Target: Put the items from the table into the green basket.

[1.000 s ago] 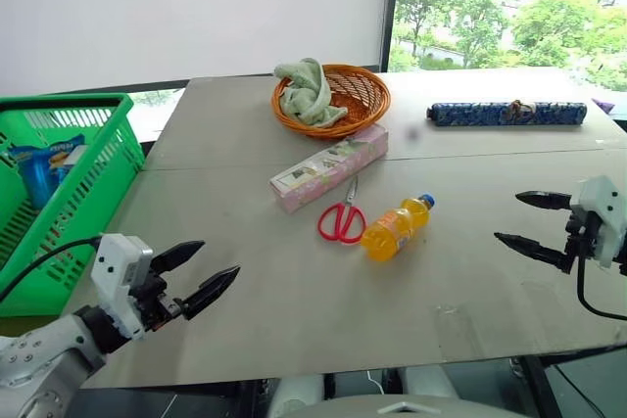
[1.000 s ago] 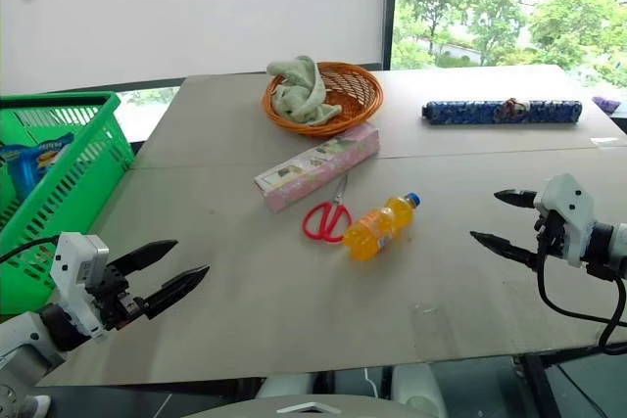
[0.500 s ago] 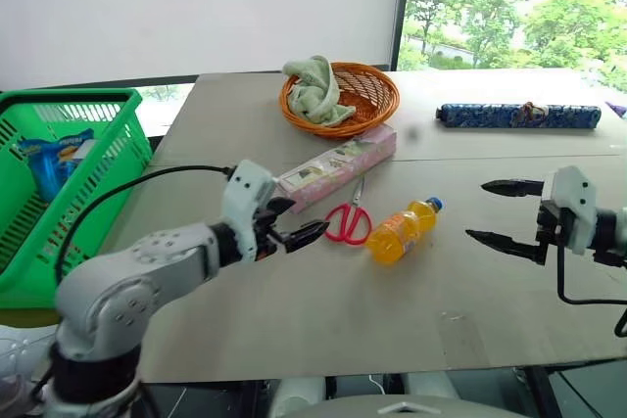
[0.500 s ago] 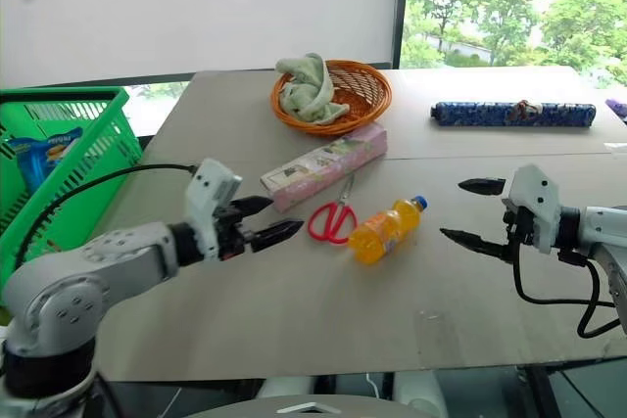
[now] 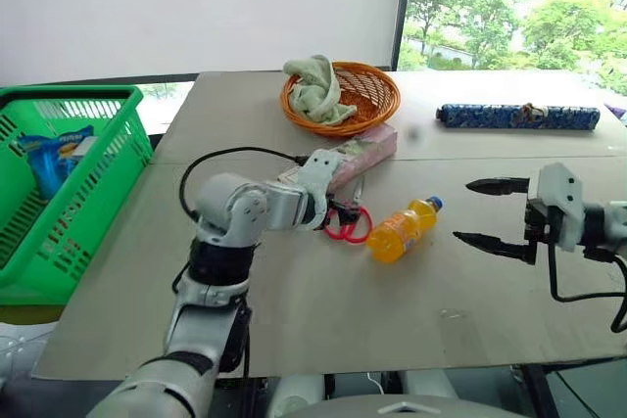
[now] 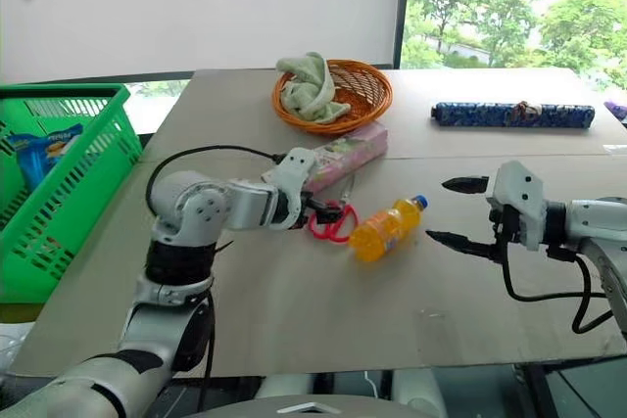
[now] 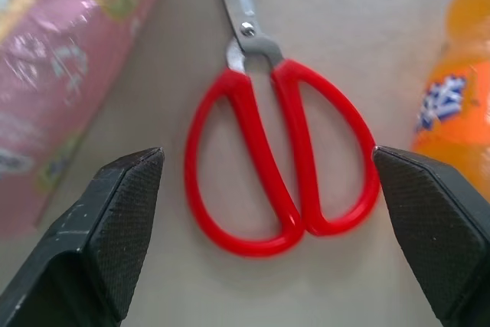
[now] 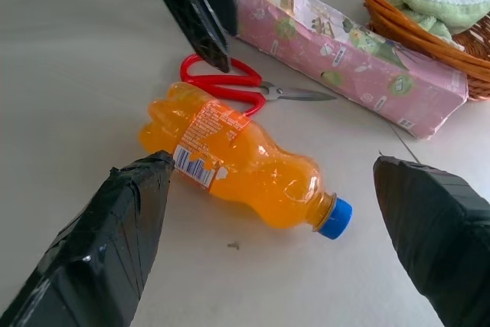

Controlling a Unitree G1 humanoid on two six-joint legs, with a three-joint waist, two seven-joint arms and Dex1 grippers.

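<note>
Left gripper is hanging released, straddling the scissors. Judged stiff, thin, lying flat: pinching across both red handles looks soundest. Right gripper is gaping empty.

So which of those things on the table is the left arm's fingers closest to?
The red-handled scissors: the open left fingers straddle their handles. The pink carton and orange bottle lie to either side.

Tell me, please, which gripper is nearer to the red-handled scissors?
Left. The left gripper hangs open right over the red-handled scissors, straddling the handles; the right gripper is beyond the orange bottle.
</note>
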